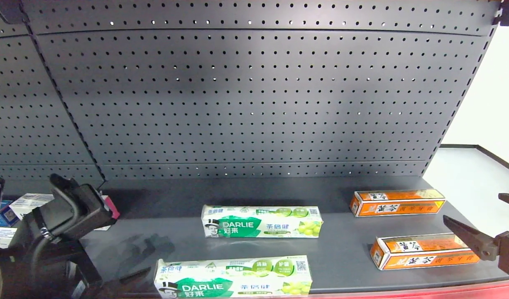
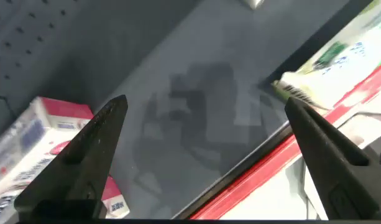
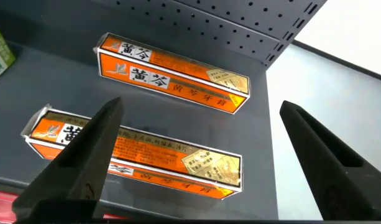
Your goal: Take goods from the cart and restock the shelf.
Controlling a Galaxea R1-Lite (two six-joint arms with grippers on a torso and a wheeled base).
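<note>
Left gripper (image 2: pixel 204 104) is hanging wide open over the shelf (image 2: pixel 178 81). Right gripper (image 3: pixel 202 106) is gaping too, above an orange box (image 3: pixel 171 158).

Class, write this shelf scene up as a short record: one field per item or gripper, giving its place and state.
shelf: dark grey, with a holed back panel
rear green box: lying flat, mid-shelf
front green box: lying flat, at the front edge
rear orange box: lying flat, right end
front orange box: lying flat, right end, nearer the edge
white box: left end
left gripper: open, empty, over bare shelf between white box and front green box
right gripper: open, empty, by the front orange box
</note>
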